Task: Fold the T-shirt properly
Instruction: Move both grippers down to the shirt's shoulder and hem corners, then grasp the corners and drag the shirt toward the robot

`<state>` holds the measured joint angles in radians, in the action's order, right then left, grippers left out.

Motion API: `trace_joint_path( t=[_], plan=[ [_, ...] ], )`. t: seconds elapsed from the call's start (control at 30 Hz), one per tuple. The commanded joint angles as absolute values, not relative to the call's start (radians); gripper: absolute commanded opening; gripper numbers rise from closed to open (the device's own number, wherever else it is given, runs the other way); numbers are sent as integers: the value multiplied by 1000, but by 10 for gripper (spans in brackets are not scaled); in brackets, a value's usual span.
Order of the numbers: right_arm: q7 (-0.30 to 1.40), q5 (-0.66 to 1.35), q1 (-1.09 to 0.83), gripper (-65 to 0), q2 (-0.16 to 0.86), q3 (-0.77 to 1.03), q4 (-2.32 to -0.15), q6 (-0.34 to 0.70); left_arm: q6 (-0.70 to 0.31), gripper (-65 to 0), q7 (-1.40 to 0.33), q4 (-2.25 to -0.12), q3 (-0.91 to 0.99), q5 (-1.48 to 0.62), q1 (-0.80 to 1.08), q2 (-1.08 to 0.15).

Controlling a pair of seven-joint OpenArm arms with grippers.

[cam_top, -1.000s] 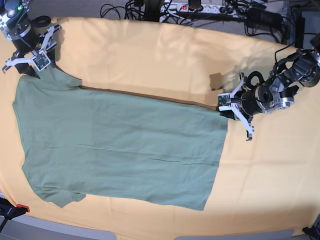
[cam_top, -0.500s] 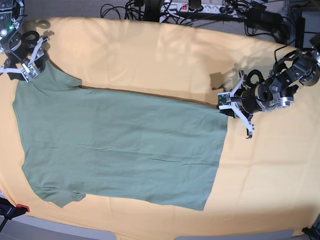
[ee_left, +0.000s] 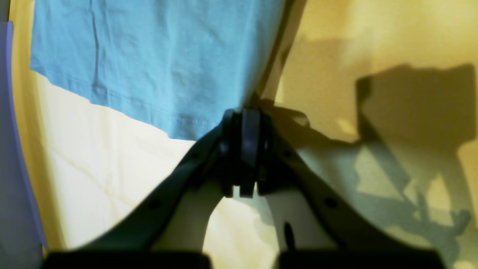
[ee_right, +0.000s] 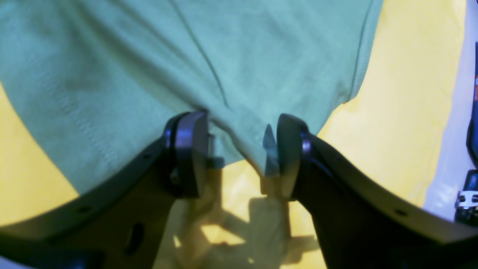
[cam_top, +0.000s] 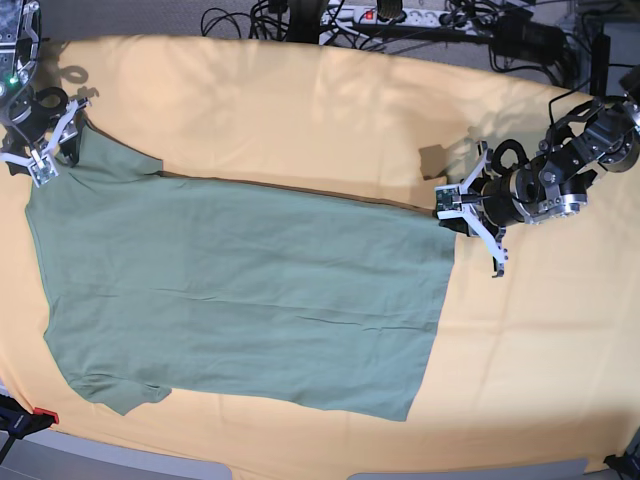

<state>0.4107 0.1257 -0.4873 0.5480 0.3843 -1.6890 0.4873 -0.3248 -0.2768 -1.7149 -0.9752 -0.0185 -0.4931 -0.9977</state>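
The sage-green T-shirt lies flat on the yellow-orange cloth, neck end at the left of the base view and hem at the right. My left gripper is at the hem's far corner. In the left wrist view that gripper is shut on the corner of the T-shirt, which looks blue there. My right gripper sits at the far shoulder corner. Seen from the right wrist, it is open, with a fold of the T-shirt lying between its fingers.
Cables and a power strip run along the back edge of the table. A red-tipped clamp sits at the front left corner. Yellow cloth shows on all sides of the shirt, widest at the back and right.
My right arm has drawn left toward the edge of the base view, its open gripper sliding down-left along the shoulder corner. The left gripper has stayed shut on the hem corner.
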Motion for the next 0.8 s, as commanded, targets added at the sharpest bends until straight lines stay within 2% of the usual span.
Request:
trace_joint_path(
  t=[0.0,0.1,0.13,0.17,0.23,0.27,0.53,0.77],
  plan=[
    [428,126,-482,-331,566,393,-1685,484,-314,-650,-266,-1726,-964,-17,-513,-1014],
    [430,165,-476,-342,566,393,-1682,528,-314,-650,-266,-1726,-964,-17,-513,-1014],
    [430,165,-476,-377,566,393,-1682,542,-314,-650,-266,-1726,-964,-17,-513,-1014],
    [430,165,-476,-442,566,393,-1682,549,-314,-650,-266,-1726,-964,-17,-513,-1014],
    [430,165,-476,-626,569,393,-1682,546,-314,-650,-266,-1726,-964,-16,-513,-1014],
    [430,165,-476,-650,573,393,-1682,540,-314,-650,-266,-1726,-964,-16,-514,-1014],
    [432,188,-490,-650,669,394,-1723,536,-323,-650,-266,-1751,-964,-27,-547,-1034],
    [565,266,-566,-650,738,394,-1870,544,-454,-650,-270,-1868,-964,-96,-546,-1123]
  ],
)
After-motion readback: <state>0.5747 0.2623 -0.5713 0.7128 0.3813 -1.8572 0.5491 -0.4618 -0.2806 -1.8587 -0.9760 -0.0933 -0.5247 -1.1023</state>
